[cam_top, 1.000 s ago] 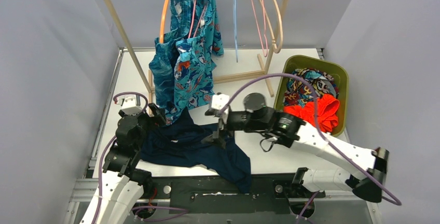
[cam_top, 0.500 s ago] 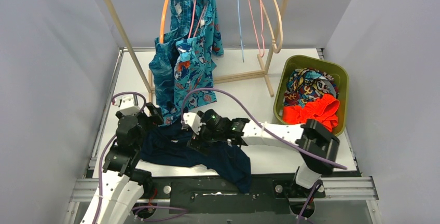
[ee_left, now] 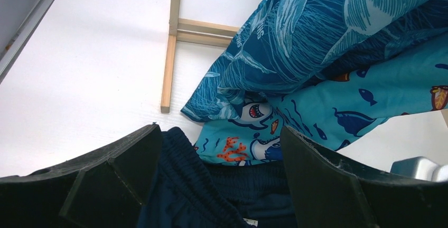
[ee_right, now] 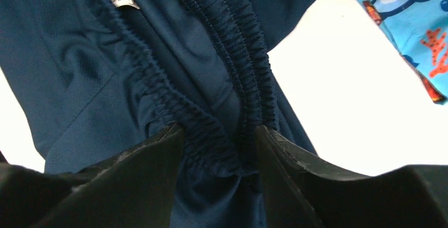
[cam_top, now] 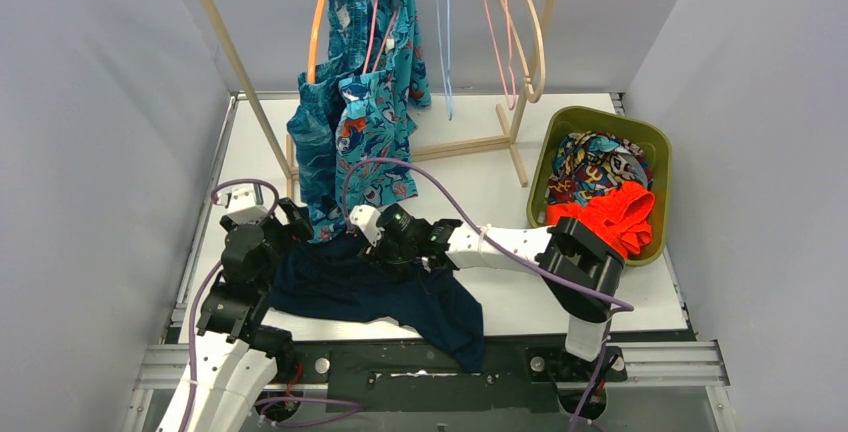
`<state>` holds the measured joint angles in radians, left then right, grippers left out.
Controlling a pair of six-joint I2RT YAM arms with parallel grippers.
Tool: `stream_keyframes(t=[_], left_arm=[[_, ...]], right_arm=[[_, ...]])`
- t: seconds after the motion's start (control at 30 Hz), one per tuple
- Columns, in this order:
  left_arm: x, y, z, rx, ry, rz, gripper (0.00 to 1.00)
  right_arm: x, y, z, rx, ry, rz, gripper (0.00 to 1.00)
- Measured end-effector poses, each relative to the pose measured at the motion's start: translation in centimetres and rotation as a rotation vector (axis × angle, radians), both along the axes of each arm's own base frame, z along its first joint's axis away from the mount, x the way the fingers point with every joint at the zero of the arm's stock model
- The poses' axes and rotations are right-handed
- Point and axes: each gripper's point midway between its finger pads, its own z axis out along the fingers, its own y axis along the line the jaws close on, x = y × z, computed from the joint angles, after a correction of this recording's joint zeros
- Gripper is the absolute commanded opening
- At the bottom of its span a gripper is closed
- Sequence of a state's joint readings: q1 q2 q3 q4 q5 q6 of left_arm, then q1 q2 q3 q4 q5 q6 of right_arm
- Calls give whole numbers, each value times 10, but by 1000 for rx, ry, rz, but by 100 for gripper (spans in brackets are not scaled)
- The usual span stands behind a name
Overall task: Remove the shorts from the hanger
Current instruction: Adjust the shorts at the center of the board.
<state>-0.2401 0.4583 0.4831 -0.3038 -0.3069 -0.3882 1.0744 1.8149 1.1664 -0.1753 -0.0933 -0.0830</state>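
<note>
Navy shorts (cam_top: 370, 287) lie crumpled on the white table at the near edge. My right gripper (cam_top: 383, 255) is closing on their bunched elastic waistband (ee_right: 211, 101), which fills the gap between both fingers. My left gripper (cam_top: 292, 220) stands open over the waistband's left end (ee_left: 211, 191), fingers wide apart and not pinching it. Teal leaf-print shorts (cam_top: 318, 142) and turquoise cartoon-print shorts (cam_top: 375, 132) hang from an orange hanger (cam_top: 320, 12) and a pink hanger (cam_top: 378, 12) on the rail, their hems brushing the navy pair.
A wooden rack (cam_top: 235, 62) stands at the back with empty pale blue (cam_top: 440, 32), pink (cam_top: 495, 32) and wooden (cam_top: 535, 42) hangers. Its foot (ee_left: 169, 64) rests on the table by my left gripper. A green basket (cam_top: 655, 142) at right holds orange-red (cam_top: 610, 214) and multicolour (cam_top: 590, 167) shorts.
My right arm came down onto the navy waistband, and its jaws closed in on the fabric. The pale blue hanger is swinging. My left arm has stayed put.
</note>
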Motion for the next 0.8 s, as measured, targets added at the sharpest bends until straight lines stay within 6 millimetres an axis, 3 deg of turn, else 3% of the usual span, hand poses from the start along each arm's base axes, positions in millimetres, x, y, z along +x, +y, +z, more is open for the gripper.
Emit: stream_keyframes(t=[0.07,0.13,0.17,0.33,0.53,0.63,0.7,0.8], left_arm=[[0,0,0,0,0,0,83],[0,1,0,1,0,4,83],[0,1,0,1,1,8,83],[-2,5,-1,3,5,25,83],[-2,5,0,-2,-1,31,83],[-2,5,0,-2,0,32,83],[-2,5,0,-2,-1,32,83],[-2,5,0,-2,-1,32,83]], right_arm=[[-2,1,0,10,16,7,33],[-9,2,-1,11,37,46,7],[-14,1,-1,4,46,77,0],[-32,-33,13,-21,82,133,0],[-25,-94,76,28,24,45,0],[-39,-118,98,54,2,38,0],[-49,-131,103,65,0,36,0],[-63,-146,104,72,18,31,11]])
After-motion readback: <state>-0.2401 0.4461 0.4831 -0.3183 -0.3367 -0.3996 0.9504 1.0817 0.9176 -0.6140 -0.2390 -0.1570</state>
